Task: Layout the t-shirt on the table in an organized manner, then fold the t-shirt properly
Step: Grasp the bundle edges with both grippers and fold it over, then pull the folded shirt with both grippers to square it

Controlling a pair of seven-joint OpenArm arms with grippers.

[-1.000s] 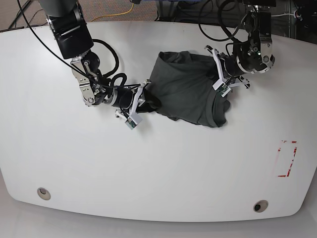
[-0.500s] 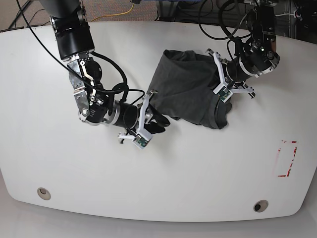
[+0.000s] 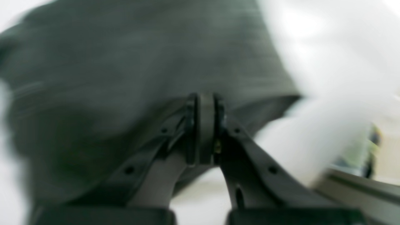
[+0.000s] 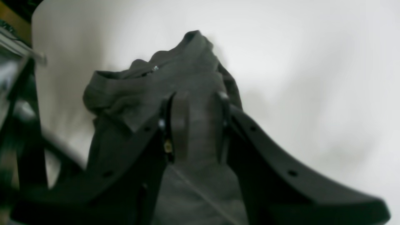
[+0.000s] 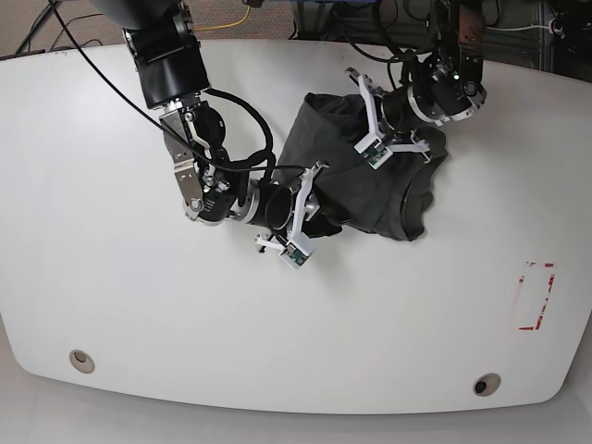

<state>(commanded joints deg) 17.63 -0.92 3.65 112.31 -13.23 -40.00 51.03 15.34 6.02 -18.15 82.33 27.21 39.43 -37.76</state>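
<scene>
The dark grey t-shirt (image 5: 347,171) lies bunched near the back middle of the white table (image 5: 139,305). My left gripper (image 5: 370,129) is on the shirt's upper right part. In the blurred left wrist view this gripper (image 3: 204,106) is shut on a fold of the t-shirt (image 3: 125,62). My right gripper (image 5: 314,208) is at the shirt's lower left edge. In the right wrist view it (image 4: 195,103) is partly open over the t-shirt (image 4: 150,84), which lies crumpled beyond the fingers on the table (image 4: 297,62).
A red tape rectangle (image 5: 535,296) marks the table at the right. Two round grommet holes (image 5: 81,360) (image 5: 487,384) sit near the front edge. Black cables loop around both arms, and more cables lie behind the back edge.
The right gripper has moved rightward with the shirt's lower left edge. The left gripper has shifted left and up over the shirt. The cloth is about as wide as before.
</scene>
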